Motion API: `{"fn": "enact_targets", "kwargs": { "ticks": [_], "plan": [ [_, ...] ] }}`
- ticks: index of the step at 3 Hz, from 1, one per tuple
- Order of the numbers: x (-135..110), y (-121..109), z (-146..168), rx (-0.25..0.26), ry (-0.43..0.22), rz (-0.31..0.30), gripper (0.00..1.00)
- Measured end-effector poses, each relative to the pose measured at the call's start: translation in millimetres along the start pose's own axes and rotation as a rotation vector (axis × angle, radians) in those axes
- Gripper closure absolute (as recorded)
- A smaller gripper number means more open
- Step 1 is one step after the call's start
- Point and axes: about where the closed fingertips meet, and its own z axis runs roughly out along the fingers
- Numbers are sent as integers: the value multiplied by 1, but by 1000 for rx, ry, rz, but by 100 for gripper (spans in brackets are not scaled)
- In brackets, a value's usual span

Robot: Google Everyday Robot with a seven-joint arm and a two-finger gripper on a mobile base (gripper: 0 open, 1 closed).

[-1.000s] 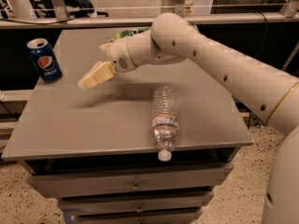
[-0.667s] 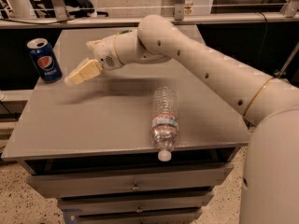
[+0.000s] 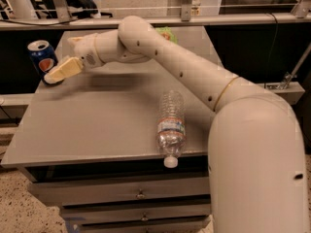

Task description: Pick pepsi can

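Observation:
The pepsi can is dark blue with a red-white-blue logo and a silver top. It stands upright at the far left edge of the grey table. My gripper is cream-coloured and reaches left across the table on the white arm. Its tip overlaps the can's lower right side and hides part of it. I cannot tell whether it touches the can.
A clear plastic bottle lies on its side near the table's front edge, cap toward me. A green object shows behind the arm at the back of the table. Drawers sit below the tabletop. A rail runs behind the table.
The arm has swung left across the table. The gripper went from mid-table to the can's side. The can and the bottle have not moved.

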Motion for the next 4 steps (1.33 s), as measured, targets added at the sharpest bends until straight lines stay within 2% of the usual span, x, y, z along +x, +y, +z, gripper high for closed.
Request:
{"fn": "enact_targets", "kwargs": {
  "ticks": [1,2,4],
  "plan": [
    [-2,-7,25,-6,-15,8,3],
    [-4,-9,38,-10,-12,16,20],
    [0,2,28,4,-14,57,67]
  ]
}}
